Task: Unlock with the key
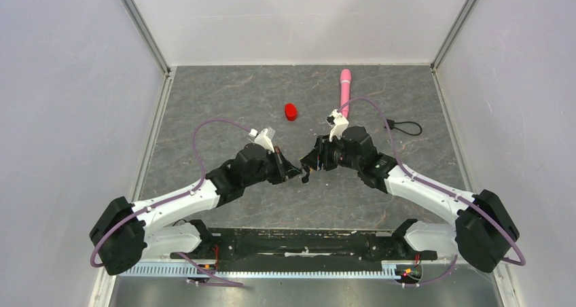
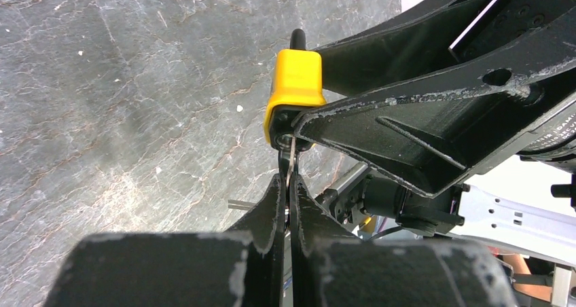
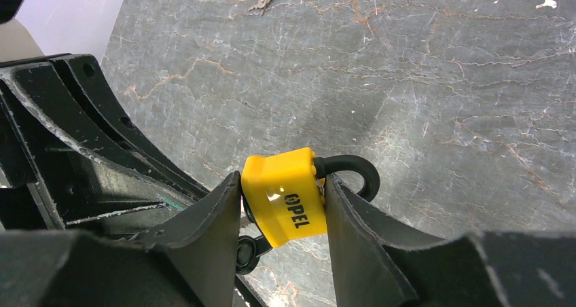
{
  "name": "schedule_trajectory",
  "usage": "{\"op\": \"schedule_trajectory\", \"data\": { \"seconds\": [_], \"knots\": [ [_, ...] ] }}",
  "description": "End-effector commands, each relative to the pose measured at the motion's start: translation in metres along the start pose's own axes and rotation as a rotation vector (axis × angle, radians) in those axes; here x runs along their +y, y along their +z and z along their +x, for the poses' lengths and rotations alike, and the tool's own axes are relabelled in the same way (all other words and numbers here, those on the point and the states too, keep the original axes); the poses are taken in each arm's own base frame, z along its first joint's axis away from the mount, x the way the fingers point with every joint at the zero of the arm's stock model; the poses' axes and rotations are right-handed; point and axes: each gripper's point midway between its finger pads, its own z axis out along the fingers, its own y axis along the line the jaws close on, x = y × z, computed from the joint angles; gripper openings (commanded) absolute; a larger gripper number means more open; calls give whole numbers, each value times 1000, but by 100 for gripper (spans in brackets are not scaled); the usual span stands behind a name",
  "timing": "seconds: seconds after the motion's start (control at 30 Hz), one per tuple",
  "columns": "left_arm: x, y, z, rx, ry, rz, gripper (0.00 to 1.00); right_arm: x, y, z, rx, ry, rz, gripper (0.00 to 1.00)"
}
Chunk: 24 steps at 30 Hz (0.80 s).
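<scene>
One thin silvery key [image 2: 291,159] meets the yellow padlock [image 2: 296,83] edge-on.

1. Soft, even light is falling from above onto the counter [image 1: 224,103] in the top view, and the arms are casting only faint, short shadows.
2. The pale side walls [image 1: 68,117] are glowing a flat lilac-white.
3. In the left wrist view the left hand [image 2: 288,191] is blurring into dark, soft masses near the lens, while the yellow padlock [image 2: 295,89] is showing sharp.
4. A small patch at the top edge there is washing out to pure white.
5. In the right wrist view a small glint is sitting on the padlock's face, a soft grey shadow is spreading on the stone behind it, and the right hand [image 3: 284,185] is softening towards the bottom edge.
</scene>
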Motion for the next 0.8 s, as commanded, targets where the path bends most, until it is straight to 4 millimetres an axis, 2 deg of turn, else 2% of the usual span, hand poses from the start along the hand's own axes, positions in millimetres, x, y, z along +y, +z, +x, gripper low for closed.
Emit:
{"op": "schedule_trajectory", "data": {
  "seconds": [0.0, 0.2, 0.47, 0.77],
  "knots": [
    [-9, 0, -2, -5, 23, 40, 2, 42, -12, -40, -139, -26, -162, 0],
    [-11, -4, -2, -1, 18, 45, 2, 39, -13, -40, -148, -36, -152, 0],
    [9, -11, -8, -16, 77, -89, 2, 39, -12, -40, -149, -45, -157, 0],
    [-6, -8, -13, -26, 77, -34, 2, 44, -10, -36, -138, -38, -194, 0]
  ]
}}
